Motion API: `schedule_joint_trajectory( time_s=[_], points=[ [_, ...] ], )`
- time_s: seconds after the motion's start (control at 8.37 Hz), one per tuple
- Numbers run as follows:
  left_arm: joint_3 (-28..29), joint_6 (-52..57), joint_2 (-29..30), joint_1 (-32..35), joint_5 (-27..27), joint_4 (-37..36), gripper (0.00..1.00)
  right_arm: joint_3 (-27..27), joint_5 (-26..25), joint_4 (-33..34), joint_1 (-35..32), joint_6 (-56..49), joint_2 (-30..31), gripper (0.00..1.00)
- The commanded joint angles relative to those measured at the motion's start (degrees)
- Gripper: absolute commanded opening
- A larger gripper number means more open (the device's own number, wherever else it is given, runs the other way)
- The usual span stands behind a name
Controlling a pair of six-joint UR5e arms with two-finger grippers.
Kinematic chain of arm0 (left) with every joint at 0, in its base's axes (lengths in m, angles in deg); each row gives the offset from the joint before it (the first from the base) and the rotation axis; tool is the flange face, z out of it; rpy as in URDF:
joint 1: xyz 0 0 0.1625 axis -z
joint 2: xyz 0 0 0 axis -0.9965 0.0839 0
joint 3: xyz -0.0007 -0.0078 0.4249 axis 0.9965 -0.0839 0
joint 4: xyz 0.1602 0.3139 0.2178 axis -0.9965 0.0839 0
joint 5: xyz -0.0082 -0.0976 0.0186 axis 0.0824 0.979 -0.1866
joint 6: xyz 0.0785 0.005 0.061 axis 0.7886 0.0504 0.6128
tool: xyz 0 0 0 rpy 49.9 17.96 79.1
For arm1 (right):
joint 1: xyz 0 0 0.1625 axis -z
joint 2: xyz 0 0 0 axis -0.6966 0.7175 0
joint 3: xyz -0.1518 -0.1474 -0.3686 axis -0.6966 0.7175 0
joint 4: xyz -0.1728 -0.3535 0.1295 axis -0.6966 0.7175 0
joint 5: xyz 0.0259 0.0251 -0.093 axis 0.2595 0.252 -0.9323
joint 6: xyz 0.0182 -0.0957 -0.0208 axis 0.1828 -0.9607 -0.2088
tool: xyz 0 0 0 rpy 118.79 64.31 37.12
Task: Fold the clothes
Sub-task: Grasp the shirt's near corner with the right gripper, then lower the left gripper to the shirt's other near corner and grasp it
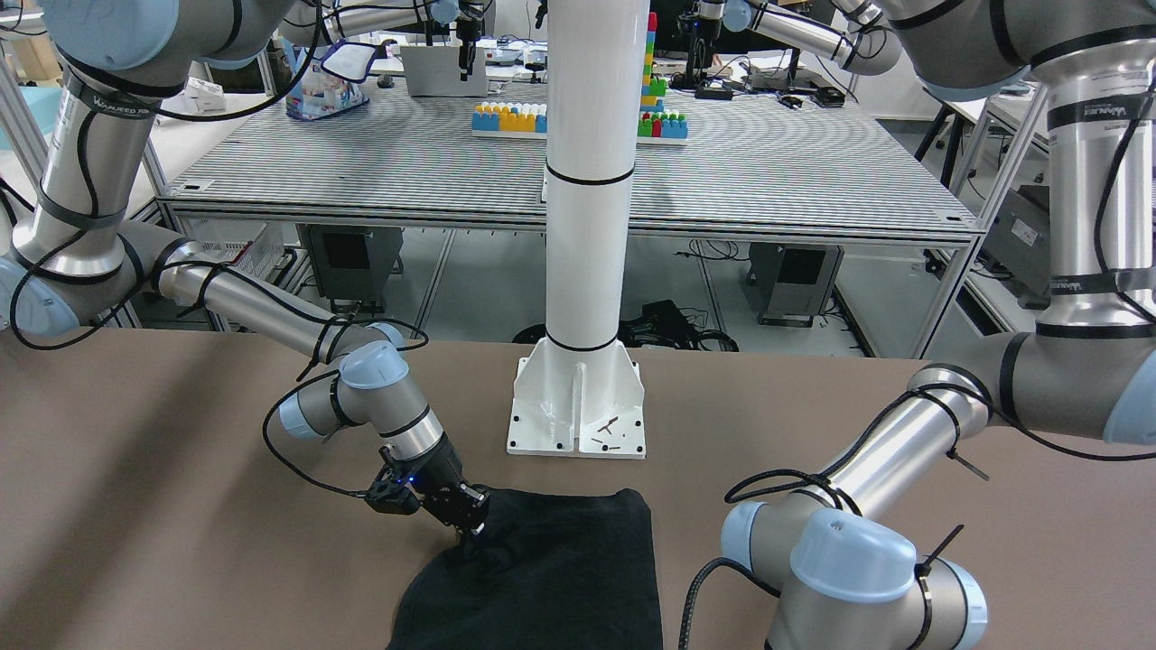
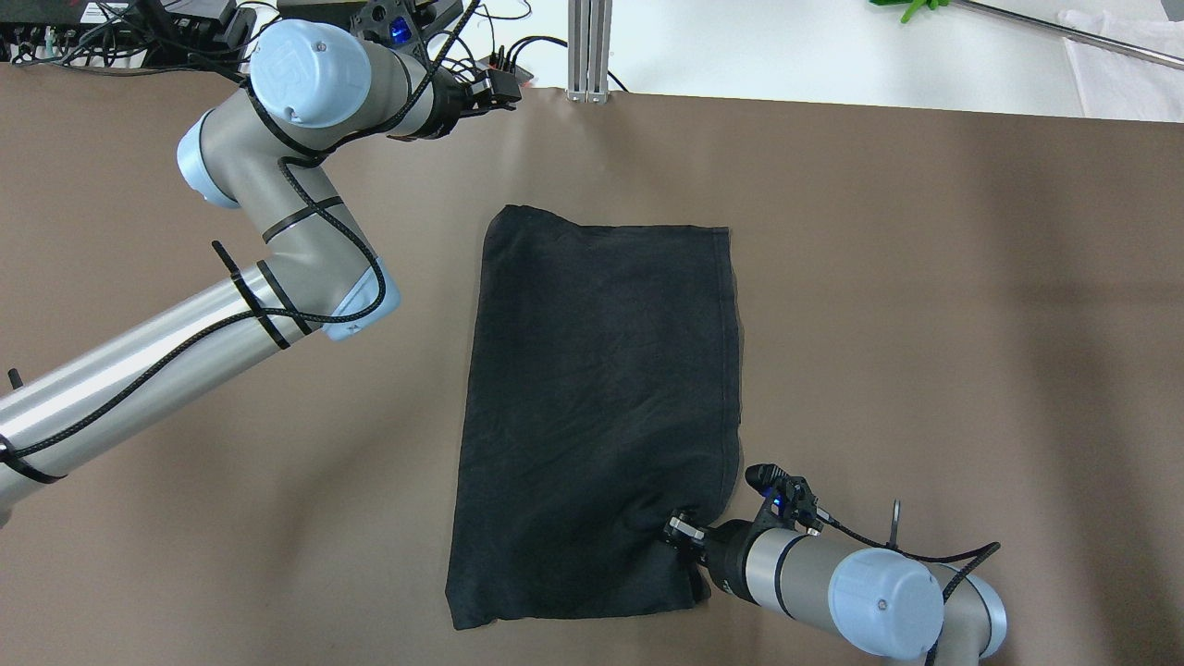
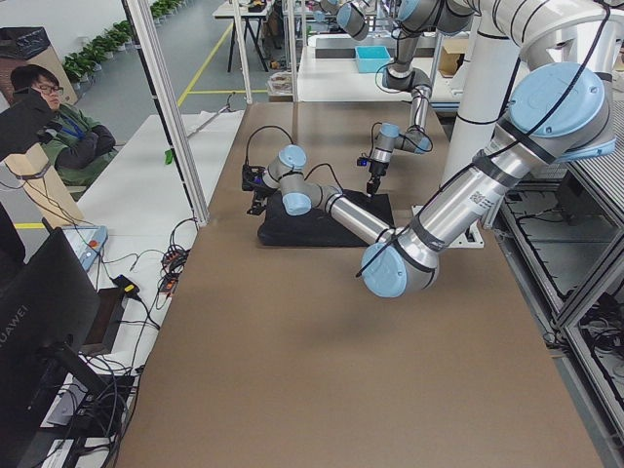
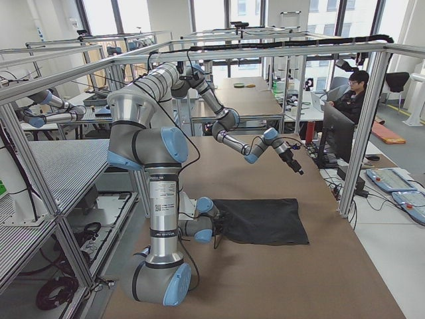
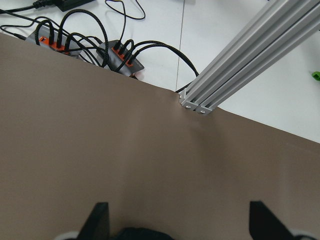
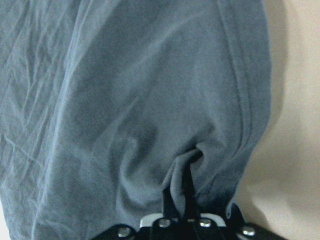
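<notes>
The black garment (image 2: 601,398) lies folded into a tall rectangle in the middle of the brown table (image 2: 925,324); no logo or label shows. It also appears in the front view (image 1: 560,578) and fills the right wrist view (image 6: 125,90). My right gripper (image 2: 680,532) is low at the garment's near right corner, shut on a pinched ridge of its fabric (image 6: 182,175); it shows in the front view (image 1: 471,531) too. My left gripper (image 2: 499,88) is held high over the table's far edge, away from the garment. It is open and empty, its fingers (image 5: 100,220) wide apart.
The white pedestal's base plate (image 1: 578,411) stands just behind the garment on the robot's side. An aluminium post (image 2: 588,46) and cabled power strips (image 5: 120,55) sit at the far table edge. An operator (image 3: 58,127) sits beyond that edge.
</notes>
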Motion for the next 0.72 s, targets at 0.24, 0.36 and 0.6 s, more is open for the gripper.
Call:
schedule_joint_trajectory(
  time_s=[0.24, 0.36, 0.6],
  points=[
    [-19.48, -18.50, -10.46, -6.77, 4.96, -5.14, 1.00, -1.23, 4.65, -0.32, -2.63, -0.82, 0.31, 0.00],
    [-24.33, -21.74, -14.60, -8.19, 2.95, -5.22, 1.00, -2.89, 4.84, 0.03, -2.89, -0.82, 0.49, 0.00],
    [-33.22, -25.28, -22.34, -15.29, -2.31, -5.22, 1.00, -4.57, 4.93, 0.04, -2.89, -0.82, 0.66, 0.00]
  ],
)
